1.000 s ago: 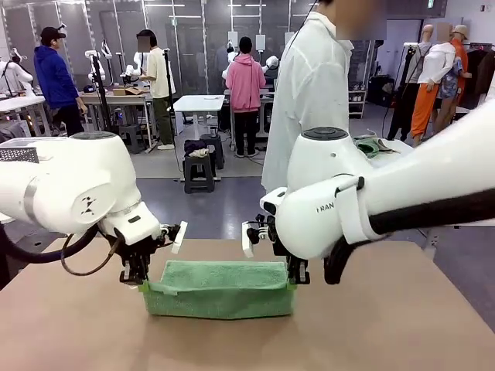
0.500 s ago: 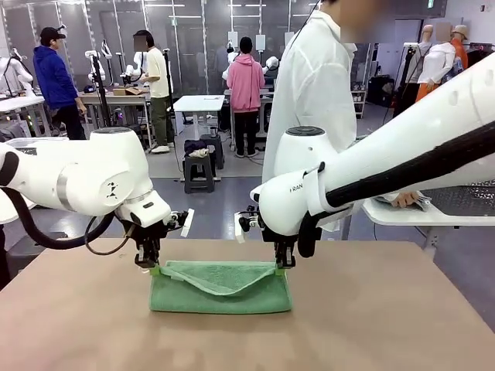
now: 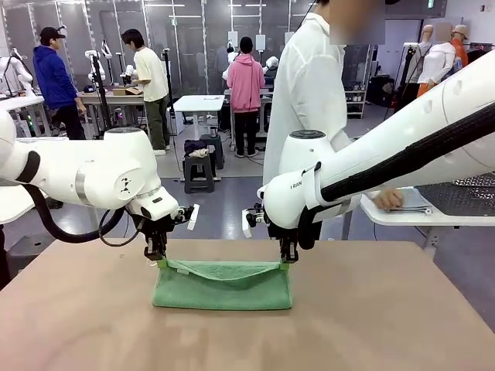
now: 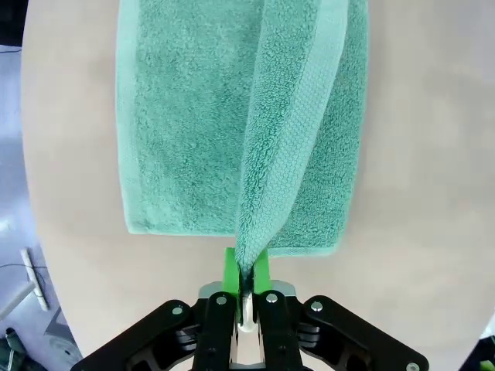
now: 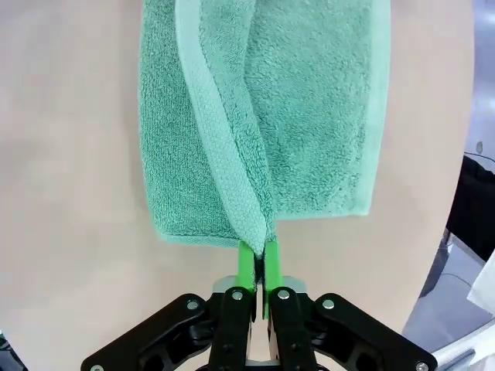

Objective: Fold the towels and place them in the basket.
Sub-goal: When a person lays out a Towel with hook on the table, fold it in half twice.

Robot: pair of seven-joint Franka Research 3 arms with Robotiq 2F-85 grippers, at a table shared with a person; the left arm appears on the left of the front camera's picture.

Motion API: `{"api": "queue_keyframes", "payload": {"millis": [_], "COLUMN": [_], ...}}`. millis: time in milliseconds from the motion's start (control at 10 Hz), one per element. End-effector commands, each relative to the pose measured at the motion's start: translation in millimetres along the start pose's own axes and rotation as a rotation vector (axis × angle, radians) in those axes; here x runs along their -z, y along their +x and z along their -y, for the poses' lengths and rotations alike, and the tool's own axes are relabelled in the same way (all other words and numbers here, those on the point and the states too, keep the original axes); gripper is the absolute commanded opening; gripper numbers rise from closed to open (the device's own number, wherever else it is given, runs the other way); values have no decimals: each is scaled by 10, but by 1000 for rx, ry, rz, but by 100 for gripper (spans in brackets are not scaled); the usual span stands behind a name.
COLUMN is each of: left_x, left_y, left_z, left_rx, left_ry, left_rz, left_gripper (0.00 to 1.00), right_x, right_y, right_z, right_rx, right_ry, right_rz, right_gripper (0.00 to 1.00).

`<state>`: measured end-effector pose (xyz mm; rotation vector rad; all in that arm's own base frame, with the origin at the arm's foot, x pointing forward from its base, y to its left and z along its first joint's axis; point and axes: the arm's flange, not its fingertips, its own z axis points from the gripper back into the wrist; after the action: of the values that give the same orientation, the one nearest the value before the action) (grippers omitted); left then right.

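Lettering on a joint of my right arm [image 3: 309, 197] is one short dark word, too small for me to read for sure. The towel [image 3: 223, 287] is mint green terry with a plain woven band along its edge. It lies folded on the table [image 3: 371, 325], about midway between left and right and nearer the far edge, its lower layer flat on the top. Its long axis runs left to right across the table, from one of my grippers to the other; in my wrist views it runs straight away from the fingers.

My left gripper [image 3: 157, 257] is pinched tight on the top layer's banded edge at the towel's left end, the green pads [image 4: 230, 267] squeezed together with only cloth between them. My right gripper [image 3: 287, 259] is clamped the same way on that edge at the right end. Both point down and hold the edge a little above the lower layer, and the lifted edge sags between them.

A person [image 3: 309, 100] in a white coat stands just past the far edge, one hand [image 3: 389, 199] on a side table [image 3: 402, 216].
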<state>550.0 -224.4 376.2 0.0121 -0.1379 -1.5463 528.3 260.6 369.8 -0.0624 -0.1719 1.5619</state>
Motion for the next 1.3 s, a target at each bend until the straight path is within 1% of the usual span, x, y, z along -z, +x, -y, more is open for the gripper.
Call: {"api": "queue_keyframes", "payload": {"millis": [0, 100, 700, 800, 900, 1000, 1100, 1200], "left_x": [37, 69, 246, 256, 255, 251, 237, 202], "left_y": [17, 4, -92, -102, -107, -113, -121, -139], "left_z": [-177, -215, -305, -317, -318, -302, -291, -265], "left_rx": [-9, -17, -23, -18, -14, -13, -22, -32], "left_ry": [0, -4, -28, -14, 12, 48, 107, 158], "left_rz": [-35, -37, -30, -26, -19, -22, -29, -23], "left_gripper": [0, 0, 0, 26, 27, 45, 46, 64], "right_x": [28, 57, 249, 265, 270, 268, 255, 233], "right_y": [-2, -7, -130, -142, -159, -175, -201, -213], "right_z": [142, 168, 233, 235, 242, 238, 232, 209], "right_rx": [-23, -48, -20, -29, -33, -29, -29, -33], "right_ry": [-26, -41, -21, -43, -68, -105, -164, -193], "right_rz": [-5, 7, 28, 34, 67, 91, 110, 125], "right_gripper": [6, 6, 6, 22, 26, 42, 46, 62]}}
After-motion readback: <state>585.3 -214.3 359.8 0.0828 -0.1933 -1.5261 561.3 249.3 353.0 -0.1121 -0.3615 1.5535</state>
